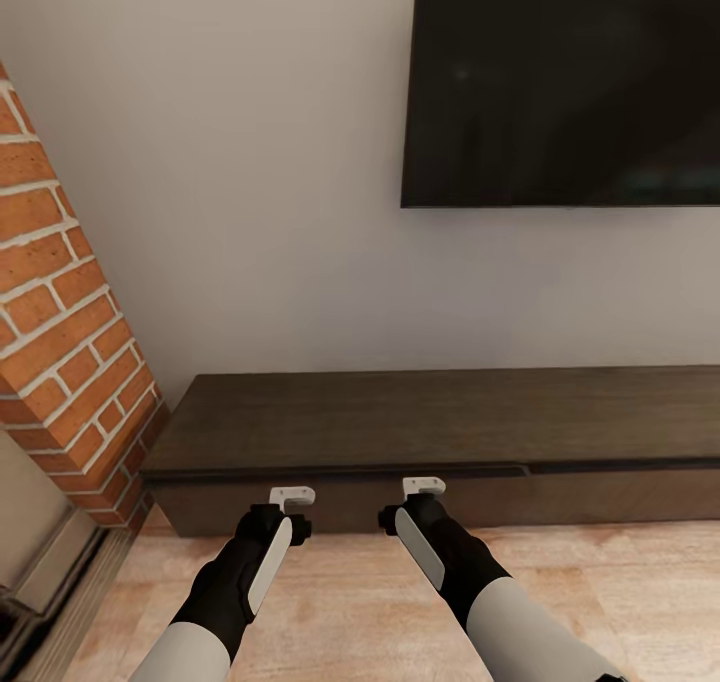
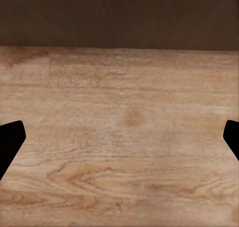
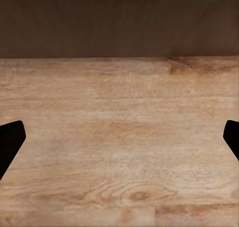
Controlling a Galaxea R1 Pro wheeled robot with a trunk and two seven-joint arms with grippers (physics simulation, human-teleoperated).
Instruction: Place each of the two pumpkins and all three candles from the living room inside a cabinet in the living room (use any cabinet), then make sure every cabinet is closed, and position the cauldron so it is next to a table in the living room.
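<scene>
The long, low dark-brown cabinet [image 1: 440, 422] stands against the wall straight ahead, its flat top bare and its drawer fronts flush. Both arms hang down in front of it over the wood floor. My left gripper [image 1: 272, 534] and right gripper [image 1: 412, 524] point at the floor just short of the cabinet's base. In the left wrist view the left gripper [image 2: 119, 142] is open, with black fingertips [image 2: 10, 142] far apart over bare floor. The right gripper [image 3: 119, 142] is equally open and empty. The pumpkins, candles, cauldron and table are out of view.
A red brick fireplace column [image 1: 70, 362] juts out at the left, close to the cabinet's left end. A large black TV [image 1: 565, 82] hangs on the grey wall above the cabinet. Light wood floor [image 1: 360, 612] lies between me and the cabinet.
</scene>
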